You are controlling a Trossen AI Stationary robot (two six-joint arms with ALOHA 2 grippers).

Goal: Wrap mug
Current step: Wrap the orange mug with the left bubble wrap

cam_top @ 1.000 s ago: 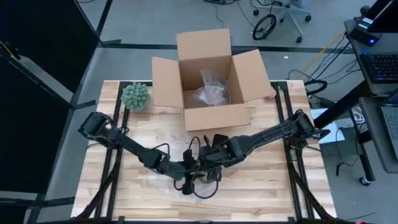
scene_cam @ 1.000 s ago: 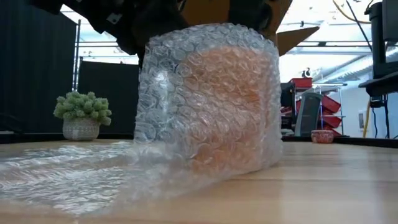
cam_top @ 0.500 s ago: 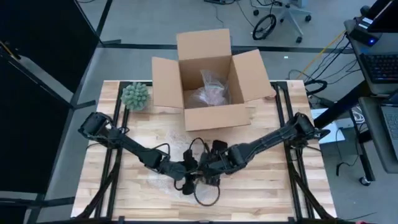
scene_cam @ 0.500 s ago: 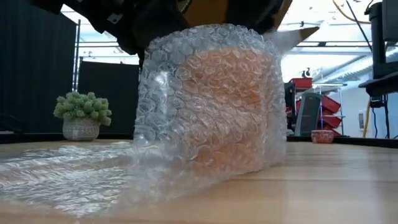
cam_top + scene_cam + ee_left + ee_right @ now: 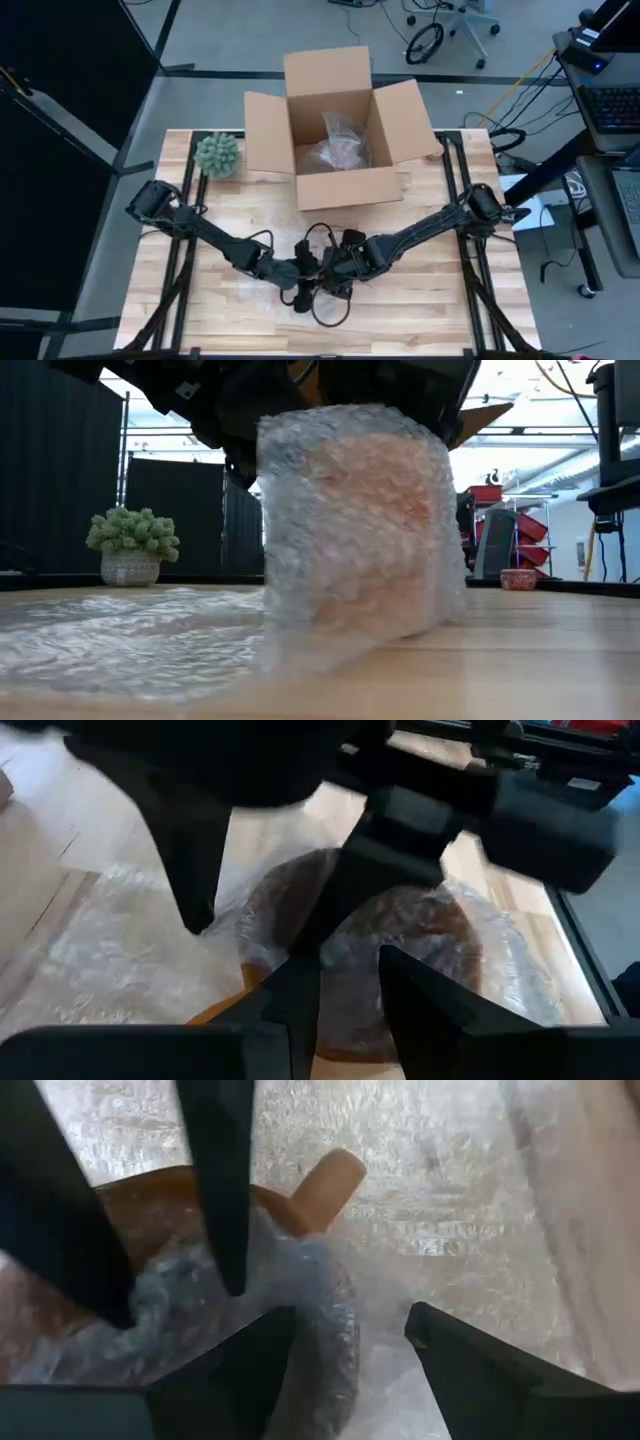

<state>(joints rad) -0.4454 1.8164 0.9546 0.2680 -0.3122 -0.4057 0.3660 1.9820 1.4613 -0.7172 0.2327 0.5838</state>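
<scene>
At table centre, below the cardboard box, the mug stands upright, half-swathed in slippery bubble wrap; my left gripper and right gripper hover spread, holding nothing. Rigid, breakable: I'd pinch the loose film.

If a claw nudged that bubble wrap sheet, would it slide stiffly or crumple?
Probably crumple: the bubble wrap lies limp and rumpled on the table. It likely weighs little, so its loose tail may drag along as the wrapped mug turns.

The bubble wrap is now drawn closer around the mug, and the bundle is shifted rightward in the low view. The right gripper is moved nearer the tabletop's front edge.
</scene>
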